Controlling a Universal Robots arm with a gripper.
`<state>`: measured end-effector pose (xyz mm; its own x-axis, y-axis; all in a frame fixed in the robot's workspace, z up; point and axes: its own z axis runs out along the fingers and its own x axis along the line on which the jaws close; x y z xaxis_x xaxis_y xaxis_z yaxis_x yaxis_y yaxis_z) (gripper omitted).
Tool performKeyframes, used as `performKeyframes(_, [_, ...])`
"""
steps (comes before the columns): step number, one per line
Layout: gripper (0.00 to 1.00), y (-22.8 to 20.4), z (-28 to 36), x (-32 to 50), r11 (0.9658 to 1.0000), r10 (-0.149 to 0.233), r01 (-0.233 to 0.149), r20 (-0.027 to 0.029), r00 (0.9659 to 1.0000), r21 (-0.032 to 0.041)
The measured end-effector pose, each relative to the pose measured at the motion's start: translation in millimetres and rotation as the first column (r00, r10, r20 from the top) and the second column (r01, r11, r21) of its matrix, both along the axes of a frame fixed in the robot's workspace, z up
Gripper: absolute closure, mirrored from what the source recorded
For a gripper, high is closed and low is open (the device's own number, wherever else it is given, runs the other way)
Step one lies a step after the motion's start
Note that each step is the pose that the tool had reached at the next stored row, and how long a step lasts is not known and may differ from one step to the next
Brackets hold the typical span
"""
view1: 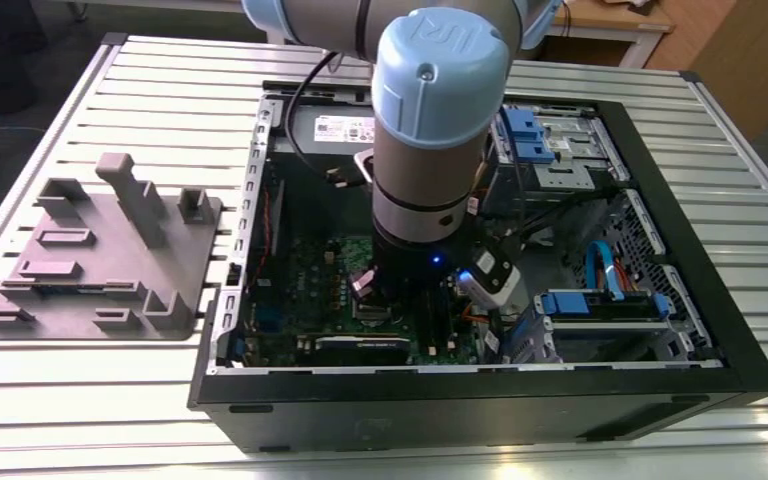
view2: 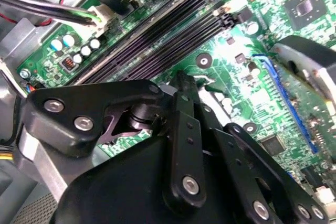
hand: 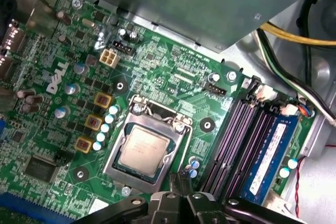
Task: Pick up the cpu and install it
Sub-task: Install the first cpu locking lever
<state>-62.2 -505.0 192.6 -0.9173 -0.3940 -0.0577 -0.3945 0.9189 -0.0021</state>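
Silvery-grey cpu (hand: 143, 151) lies flat within the socket frame (hand: 113, 162) on the green motherboard (hand: 157, 66), inside the open computer case (view1: 491, 405). I read the gripper (hand: 179, 178) as closed on nothing, its tips together. The tips stand just outside the frame's corner nearest the memory slots (hand: 231, 137). The cpu lies just beside them, on the side away from those slots. Being square, it offers no preferred axis.
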Motion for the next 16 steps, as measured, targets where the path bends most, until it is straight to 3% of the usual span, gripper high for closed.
performKeyframes(6, [0.9,-6.8,0.1,-0.9,1.0,0.0,0.0,0.0002,1.0,0.0044])
performKeyframes(14, [0.9,-7.1,4.1,-0.8,1.0,0.0,0.0,0.0006,1.0,0.0054])
performKeyframes(16, [0.9,-7.2,3.5,-1.1,1.0,0.0,0.0,0.0031,1.0,0.005])
